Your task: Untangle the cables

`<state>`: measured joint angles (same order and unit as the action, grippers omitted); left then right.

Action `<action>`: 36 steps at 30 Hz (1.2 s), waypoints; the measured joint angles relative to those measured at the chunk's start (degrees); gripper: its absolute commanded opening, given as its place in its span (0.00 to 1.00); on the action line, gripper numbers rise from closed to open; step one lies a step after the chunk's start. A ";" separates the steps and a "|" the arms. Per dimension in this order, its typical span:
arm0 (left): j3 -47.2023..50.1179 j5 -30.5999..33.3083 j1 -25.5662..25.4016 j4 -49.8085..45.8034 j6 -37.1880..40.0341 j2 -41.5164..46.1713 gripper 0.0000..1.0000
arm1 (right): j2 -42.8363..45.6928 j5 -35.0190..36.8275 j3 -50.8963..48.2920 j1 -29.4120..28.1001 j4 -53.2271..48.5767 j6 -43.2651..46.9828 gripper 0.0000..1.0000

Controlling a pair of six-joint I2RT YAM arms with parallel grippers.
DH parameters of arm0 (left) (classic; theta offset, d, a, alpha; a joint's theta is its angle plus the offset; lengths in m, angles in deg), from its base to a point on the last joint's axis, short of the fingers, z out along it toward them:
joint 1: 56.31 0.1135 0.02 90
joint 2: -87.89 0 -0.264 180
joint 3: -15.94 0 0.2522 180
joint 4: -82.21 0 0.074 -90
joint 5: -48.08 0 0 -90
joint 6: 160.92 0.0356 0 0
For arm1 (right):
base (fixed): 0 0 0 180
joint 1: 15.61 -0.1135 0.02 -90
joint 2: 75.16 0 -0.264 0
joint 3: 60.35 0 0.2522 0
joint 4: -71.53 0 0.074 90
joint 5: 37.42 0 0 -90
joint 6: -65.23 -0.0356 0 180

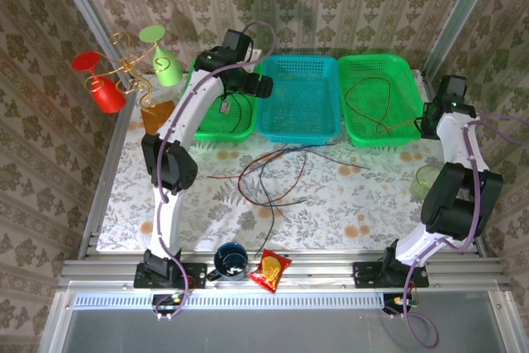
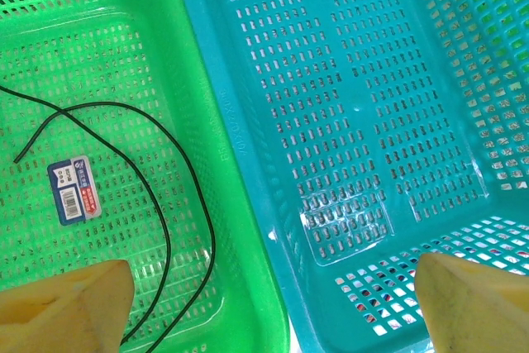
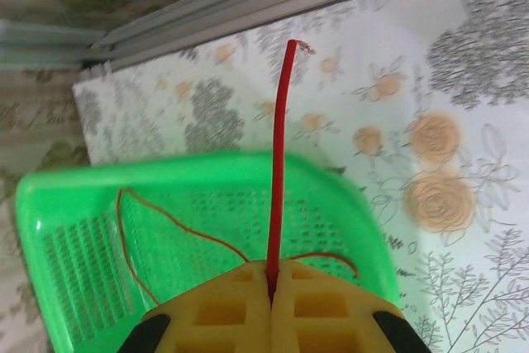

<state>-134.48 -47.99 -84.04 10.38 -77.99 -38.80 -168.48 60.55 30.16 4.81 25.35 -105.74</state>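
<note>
In two green baskets (image 1: 372,59), one black cable (image 2: 62,112), one red cable (image 3: 279,163).

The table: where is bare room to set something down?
The teal basket holds nothing. Tablecloth between the tangled cables and right arm is bare. The middle is crowded; mug and snack packet take the near edge.

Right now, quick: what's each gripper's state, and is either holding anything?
Left gripper: jaws open, holding nothing.
Right gripper: jaws closed on the red cable.
</note>
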 measured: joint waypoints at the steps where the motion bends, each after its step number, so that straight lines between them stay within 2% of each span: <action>1: 0.00 -0.07 0.02 0.02 -0.02 0.00 0.89 | -0.04 0.17 0.20 -0.94 0.85 1.14 0.00; 7: 2.05 -0.22 0.07 1.46 -0.33 1.31 0.89 | -5.84 -2.49 9.31 -8.15 3.82 10.99 0.00; 12: 8.22 -0.42 0.13 3.17 -0.70 5.49 0.89 | -17.42 -8.81 20.57 -12.98 4.57 18.62 0.00; 18: 15.21 -0.42 0.83 5.64 -0.87 10.75 0.89 | -28.74 -9.99 23.28 -13.44 -0.15 23.21 0.00; 25: 20.59 -0.83 3.10 8.44 -1.07 14.36 0.89 | -34.32 -9.75 25.75 -12.04 -6.29 25.94 0.00; 26: 21.24 -0.81 3.39 8.74 -1.09 14.60 0.89 | -34.49 -9.73 25.86 -11.98 -6.62 26.38 0.06; 27: 21.99 -0.79 3.54 9.07 -1.09 14.84 0.89 | -34.49 -9.68 25.86 -11.87 -7.10 26.64 0.22; 30: 23.87 -0.81 3.72 9.73 -1.09 15.50 0.90 | -33.88 -8.55 25.86 -11.78 -7.67 27.80 0.55; 33: 25.07 -0.83 3.72 10.16 -1.11 16.41 0.90 | -31.50 -6.32 25.92 -11.78 -9.42 29.22 0.74; 36: 25.75 -0.76 3.72 10.58 -1.29 17.66 0.90 | -27.67 -3.52 27.17 -11.78 -12.00 30.27 0.89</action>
<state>-108.73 -48.75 -80.32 20.96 -79.28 -21.14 -196.15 57.03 57.33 -6.97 13.35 -75.47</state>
